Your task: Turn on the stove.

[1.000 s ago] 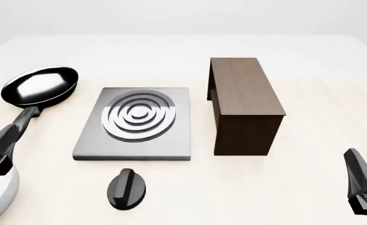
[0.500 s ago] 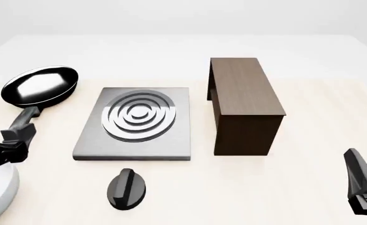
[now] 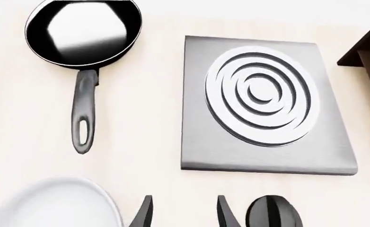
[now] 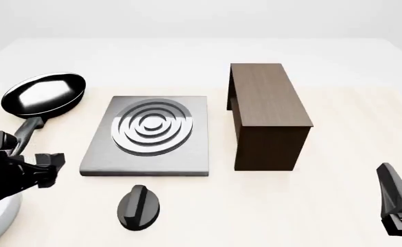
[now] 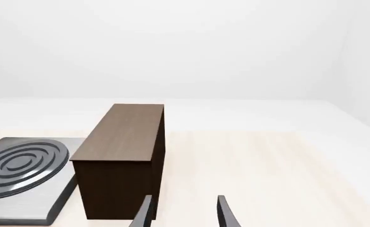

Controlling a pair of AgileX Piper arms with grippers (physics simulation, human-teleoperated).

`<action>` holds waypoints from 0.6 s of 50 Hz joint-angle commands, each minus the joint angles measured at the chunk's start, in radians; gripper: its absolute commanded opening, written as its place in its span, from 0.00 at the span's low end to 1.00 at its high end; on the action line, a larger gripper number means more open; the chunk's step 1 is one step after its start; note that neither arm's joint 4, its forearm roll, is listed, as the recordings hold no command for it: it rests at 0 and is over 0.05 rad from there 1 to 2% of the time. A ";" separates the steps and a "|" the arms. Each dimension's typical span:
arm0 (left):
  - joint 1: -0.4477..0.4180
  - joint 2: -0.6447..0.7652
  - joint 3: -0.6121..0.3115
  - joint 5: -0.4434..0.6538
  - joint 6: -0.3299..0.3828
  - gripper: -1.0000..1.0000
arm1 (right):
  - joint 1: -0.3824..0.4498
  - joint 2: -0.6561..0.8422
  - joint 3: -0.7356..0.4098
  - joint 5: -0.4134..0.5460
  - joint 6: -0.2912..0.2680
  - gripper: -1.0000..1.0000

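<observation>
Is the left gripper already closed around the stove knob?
No: in the left wrist view the left gripper is open with nothing between its fingers, and the knob sits off to one side, untouched.

Pale wooden table (image 4: 352, 134), plain white backdrop, soft even light
</observation>
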 commanded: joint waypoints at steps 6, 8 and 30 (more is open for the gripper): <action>-0.070 0.099 0.023 -0.027 -0.009 1.00 | 0.000 0.000 0.001 0.000 0.001 1.00; -0.076 0.100 0.024 -0.027 -0.011 1.00 | 0.000 0.000 0.001 0.000 0.001 1.00; -0.217 0.178 0.088 -0.089 -0.102 1.00 | 0.000 -0.001 0.001 0.000 0.000 1.00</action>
